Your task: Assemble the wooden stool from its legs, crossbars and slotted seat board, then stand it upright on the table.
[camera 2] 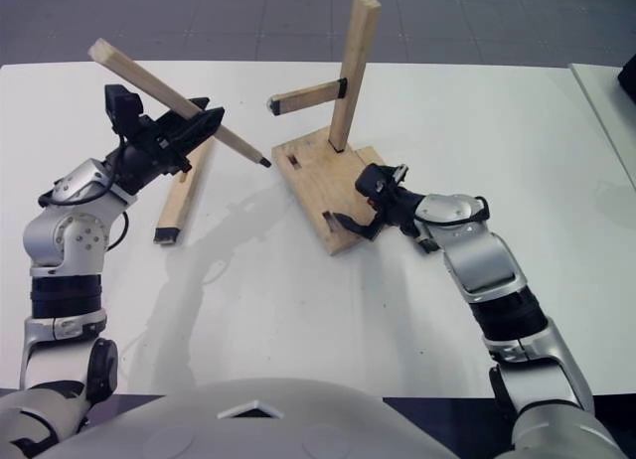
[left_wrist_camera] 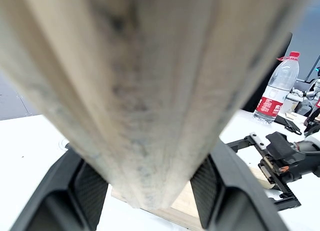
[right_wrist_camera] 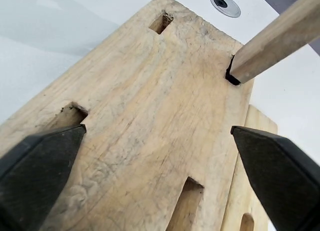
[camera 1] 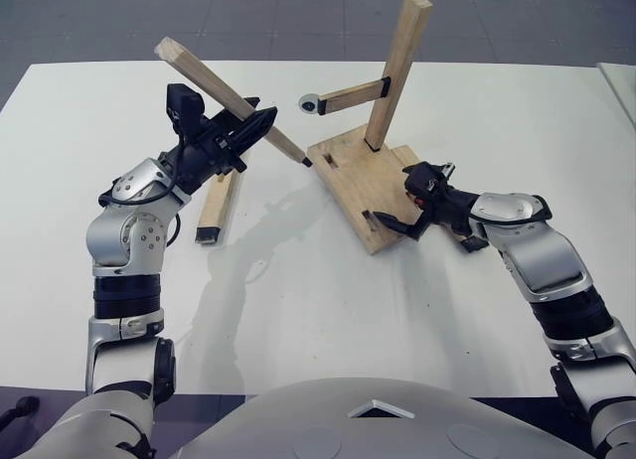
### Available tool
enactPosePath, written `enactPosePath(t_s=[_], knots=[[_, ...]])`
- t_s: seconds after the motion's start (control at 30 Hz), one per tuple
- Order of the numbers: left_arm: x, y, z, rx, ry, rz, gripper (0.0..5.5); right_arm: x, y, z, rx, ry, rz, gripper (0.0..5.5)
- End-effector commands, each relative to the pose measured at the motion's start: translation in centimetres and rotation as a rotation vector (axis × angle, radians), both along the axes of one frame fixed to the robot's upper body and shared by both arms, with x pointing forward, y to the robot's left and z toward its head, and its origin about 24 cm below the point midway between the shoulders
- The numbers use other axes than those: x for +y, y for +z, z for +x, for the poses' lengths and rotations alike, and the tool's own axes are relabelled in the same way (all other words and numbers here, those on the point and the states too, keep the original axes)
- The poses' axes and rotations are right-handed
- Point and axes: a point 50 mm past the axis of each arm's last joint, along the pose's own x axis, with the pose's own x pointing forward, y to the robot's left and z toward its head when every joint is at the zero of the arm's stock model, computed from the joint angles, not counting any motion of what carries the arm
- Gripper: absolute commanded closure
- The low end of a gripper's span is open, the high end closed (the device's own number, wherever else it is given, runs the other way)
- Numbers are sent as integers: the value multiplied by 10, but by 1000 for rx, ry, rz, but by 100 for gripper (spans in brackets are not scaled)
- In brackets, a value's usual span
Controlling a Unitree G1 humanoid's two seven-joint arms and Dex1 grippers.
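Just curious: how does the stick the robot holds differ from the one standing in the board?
The held leg slants in the air, clamped in the left gripper; the standing leg is planted nearly upright in the seat board. The standing leg carries a crossbar; the held leg none. Both are square wooden sticks.

The held leg point(left_wrist_camera: 150, 91) sits so close to the left wrist camera that it blurs. Its near end is cut off, and it hides most of the seat board point(left_wrist_camera: 172, 216). From the head, the left hand point(camera 1: 260, 119) covers the far end of a loose stick point(camera 1: 217, 209) on the desk point(camera 1: 298, 300). Of the right hand point(right_wrist_camera: 159, 130), only the fingers point(right_wrist_camera: 40, 161) show, clipped at the corners, and the upright leg point(right_wrist_camera: 280, 36) runs off the edge.
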Motion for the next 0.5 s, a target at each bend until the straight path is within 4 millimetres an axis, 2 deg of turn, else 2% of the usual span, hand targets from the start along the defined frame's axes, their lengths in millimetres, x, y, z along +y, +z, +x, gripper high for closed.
enactPosePath(t_s=[0.03,0.13,0.3,0.5], knots=[[-6,4,3,-31,-25,37,346,10,-11,-2,45,56,-65,10],[-7,4,4,-36,-28,45,346,11,-10,2,30,72,-91,10],[-5,4,5,-43,-19,45,346,14,7,9,-46,48,-52,10],[-5,3,5,-38,-18,42,346,13,17,1,-63,33,-26,10]])
